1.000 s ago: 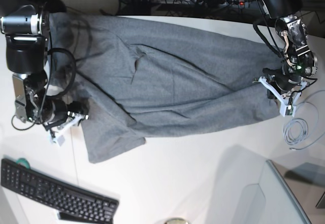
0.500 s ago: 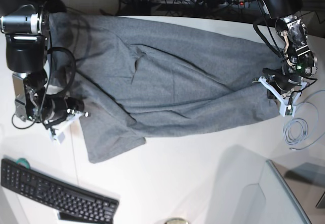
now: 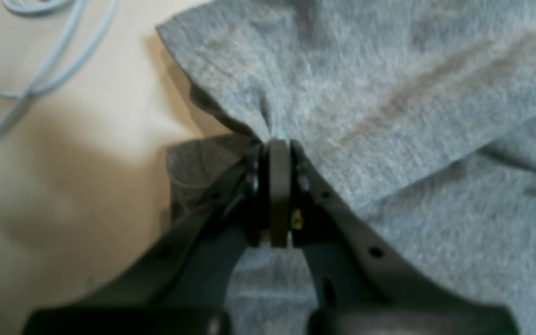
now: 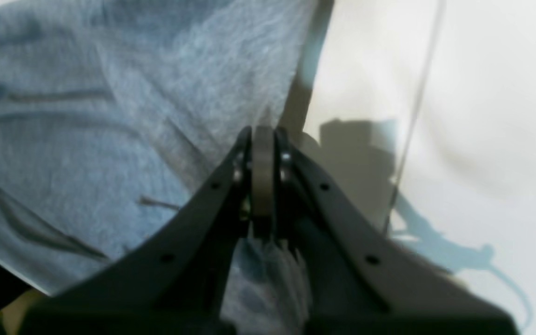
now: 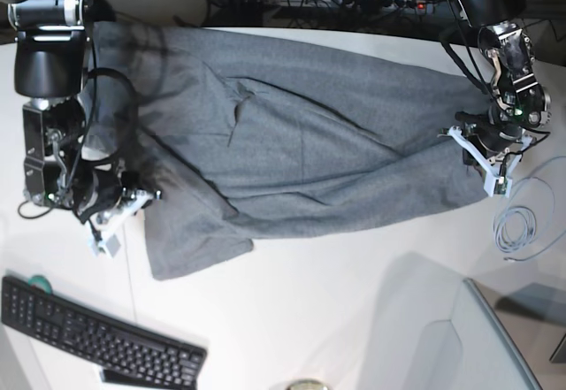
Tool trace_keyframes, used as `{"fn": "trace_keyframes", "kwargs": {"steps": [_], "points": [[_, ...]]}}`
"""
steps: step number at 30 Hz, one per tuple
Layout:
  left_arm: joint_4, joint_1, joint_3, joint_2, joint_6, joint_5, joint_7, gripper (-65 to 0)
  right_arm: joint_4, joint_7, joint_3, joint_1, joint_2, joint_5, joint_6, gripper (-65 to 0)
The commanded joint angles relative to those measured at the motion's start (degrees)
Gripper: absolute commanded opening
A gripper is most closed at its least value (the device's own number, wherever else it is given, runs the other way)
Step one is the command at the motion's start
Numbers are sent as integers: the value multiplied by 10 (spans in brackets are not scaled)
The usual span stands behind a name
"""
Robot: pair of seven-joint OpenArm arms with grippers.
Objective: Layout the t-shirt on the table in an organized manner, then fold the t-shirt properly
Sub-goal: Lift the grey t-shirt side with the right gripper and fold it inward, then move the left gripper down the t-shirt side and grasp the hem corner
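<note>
The heather-grey t-shirt [image 5: 301, 142] lies stretched across the white table [image 5: 336, 302] from left to right, with creases and a folded flap at its lower left. My left gripper [image 5: 475, 160] is at the shirt's right end. In the left wrist view it [image 3: 278, 145] is shut on a pinch of the shirt [image 3: 389, 70] near a corner. My right gripper [image 5: 141, 200] is at the shirt's left edge. In the right wrist view it [image 4: 262, 132] is shut on the edge of the shirt [image 4: 110, 116].
A black keyboard [image 5: 97, 337] lies at the front left. A coiled pale cable [image 5: 517, 226] lies just right of the left gripper and also shows in the left wrist view [image 3: 26, 70]. A grey angular box [image 5: 478, 337] stands at the front right. Cables and a power strip [image 5: 371, 1] lie behind the table.
The right arm has risen and its gripper has shifted slightly right with the shirt's left edge. The left gripper has barely moved, still holding the shirt.
</note>
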Motion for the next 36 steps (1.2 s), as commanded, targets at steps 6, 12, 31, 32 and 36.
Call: {"fn": "trace_keyframes", "kwargs": {"steps": [6,12,31,32,36], "points": [[12,-3,-6,-8,2,-4,-9,-650,10,7,2,14,7,4,1,-650],[12,2,-6,-9,2,-5,-9,-265,10,6,2,14,7,4,1,-650],[-165,-159,-214,-9,-77,-12,-14,-146,11,6,-1,14,7,4,1,-650],[-179,-167,-214,-9,-77,-12,-15,-146,11,6,-1,14,7,4,1,-650],[-217,-185,-214,-9,-75,-11,-62,-146,11,6,-1,14,7,4,1,-650]]}}
